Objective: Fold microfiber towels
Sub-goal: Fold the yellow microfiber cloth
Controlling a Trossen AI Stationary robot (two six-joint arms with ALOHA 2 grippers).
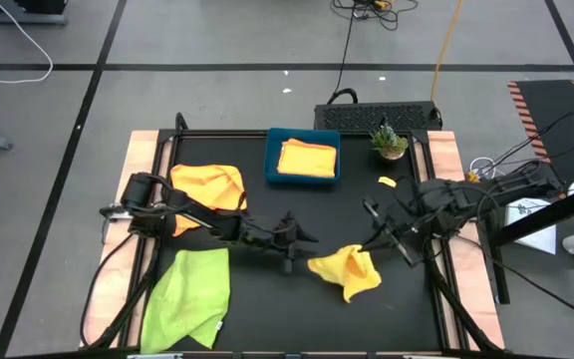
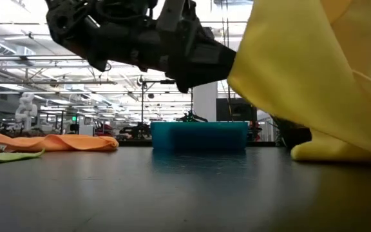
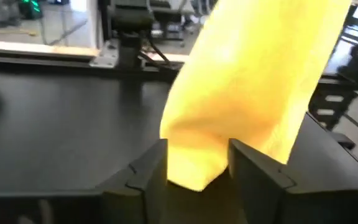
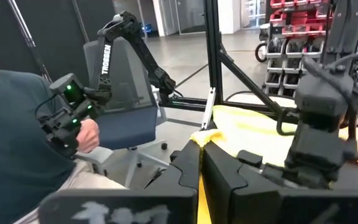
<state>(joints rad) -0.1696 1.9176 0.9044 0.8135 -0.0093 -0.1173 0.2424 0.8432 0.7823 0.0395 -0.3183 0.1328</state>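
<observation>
On the left edge of your table, from the high view, the lime green towel (image 1: 189,297) lies spread at the near corner, and the orange towel (image 1: 210,185) sits crumpled behind it, partly under the left arm. Neither is in a gripper.

Moving inward, your left gripper (image 1: 302,240) reaches toward the table's middle, right at the near edge of the yellow towel (image 1: 349,270). Its wrist view shows the jaws spread, with a drooping corner of the yellow towel (image 3: 253,93) hanging down between the two fingers (image 3: 148,171); you can see the cloth fill the space between them.

Behind the middle of the table you have the blue tray (image 1: 272,160) with a folded orange-yellow towel (image 1: 308,158) lying in it. The low view shows the tray (image 2: 198,136) standing on the tabletop, well behind the lifted cloth.

Further right, the yellow towel hangs bunched and partly raised, its lower end resting on the tabletop in the low view (image 2: 340,151). Your right gripper (image 1: 372,237) holds it from the other side: jaws pressed together, pinching a thin edge of the yellow towel (image 4: 199,186) between them.

At the far right of the table stands a small potted plant (image 1: 389,142), with a small yellow scrap (image 1: 387,181) lying near it.
</observation>
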